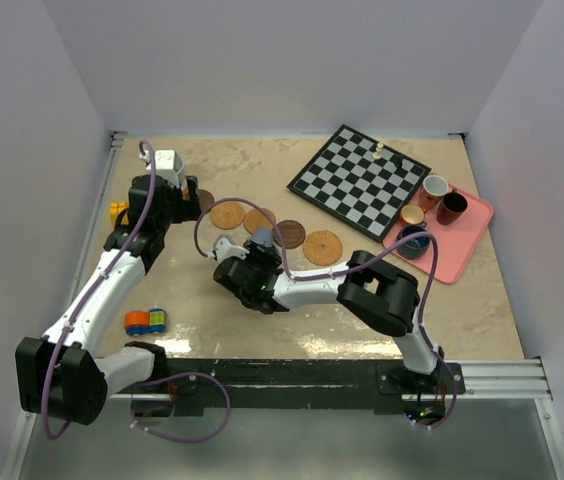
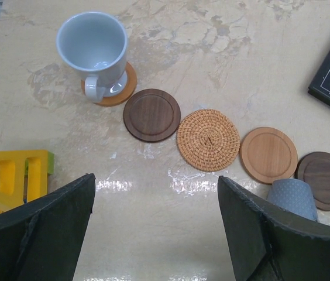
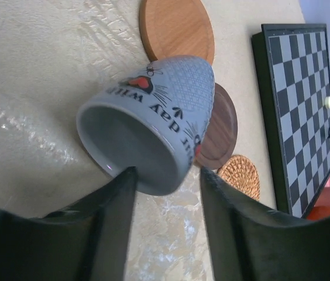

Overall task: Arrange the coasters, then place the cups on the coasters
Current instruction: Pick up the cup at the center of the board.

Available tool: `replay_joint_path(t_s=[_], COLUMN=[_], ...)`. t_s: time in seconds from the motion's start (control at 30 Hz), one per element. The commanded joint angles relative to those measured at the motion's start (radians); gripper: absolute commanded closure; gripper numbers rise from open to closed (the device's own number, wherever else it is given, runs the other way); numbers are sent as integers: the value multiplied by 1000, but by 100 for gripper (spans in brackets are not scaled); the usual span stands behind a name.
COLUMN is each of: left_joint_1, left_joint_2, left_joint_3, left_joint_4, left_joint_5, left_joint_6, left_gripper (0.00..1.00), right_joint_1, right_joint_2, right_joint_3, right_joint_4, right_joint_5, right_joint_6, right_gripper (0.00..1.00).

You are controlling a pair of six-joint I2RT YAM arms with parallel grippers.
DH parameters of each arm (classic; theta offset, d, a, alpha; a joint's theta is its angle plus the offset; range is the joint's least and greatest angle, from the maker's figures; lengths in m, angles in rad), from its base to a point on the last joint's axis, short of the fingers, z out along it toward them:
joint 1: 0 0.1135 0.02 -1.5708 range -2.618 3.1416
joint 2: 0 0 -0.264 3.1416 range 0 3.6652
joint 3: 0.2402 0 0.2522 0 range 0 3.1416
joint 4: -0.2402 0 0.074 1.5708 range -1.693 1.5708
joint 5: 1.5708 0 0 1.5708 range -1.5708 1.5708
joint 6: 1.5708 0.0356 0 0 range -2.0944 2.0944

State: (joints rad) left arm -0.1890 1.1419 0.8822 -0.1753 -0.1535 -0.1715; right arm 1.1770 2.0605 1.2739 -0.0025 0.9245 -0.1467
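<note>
A grey cup with writing lies tipped on its side, its base over the edge of a tan coaster. My right gripper is open at its rim: one finger crosses the mouth, and the other stands just off the outer wall. A white cup stands on a tan coaster. Dark, woven, tan and dark coasters run in a row. Another woven coaster ends it. My left gripper hangs open and empty over bare table.
A pink tray at the right holds several cups, among them a black one and a dark blue one. A chessboard lies at the back. A yellow toy and an orange-blue toy sit at the left.
</note>
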Motion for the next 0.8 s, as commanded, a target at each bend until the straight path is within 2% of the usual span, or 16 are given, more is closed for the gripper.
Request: replay_joint_path(t_s=[0.0,0.33,0.57,0.67,0.77], left_joint_1=[10,10,8,8,6], left_joint_2=[-42,-67,-166,-278,-376], left_joint_3=[-14,-26,-58,-104,-160], left_joint_4=[20,30,95,199,301], left_joint_5=[-24,-12,6,-21,24], left_joint_6=[15,17,52,73,81], left_gripper=[10,11,13,15,17], right_joint_1=[1,1,-14,-83,-199], right_joint_2=[12,-2,-103,-157,-189], right_joint_3=[70,200,321,395,474], right_joint_4=[42,-186,-394,-505,-585], right_joint_5=[117,212,88,-94,-275], right_joint_6=[-13,120,251,317,370], right_gripper=[56,100,100,100,100])
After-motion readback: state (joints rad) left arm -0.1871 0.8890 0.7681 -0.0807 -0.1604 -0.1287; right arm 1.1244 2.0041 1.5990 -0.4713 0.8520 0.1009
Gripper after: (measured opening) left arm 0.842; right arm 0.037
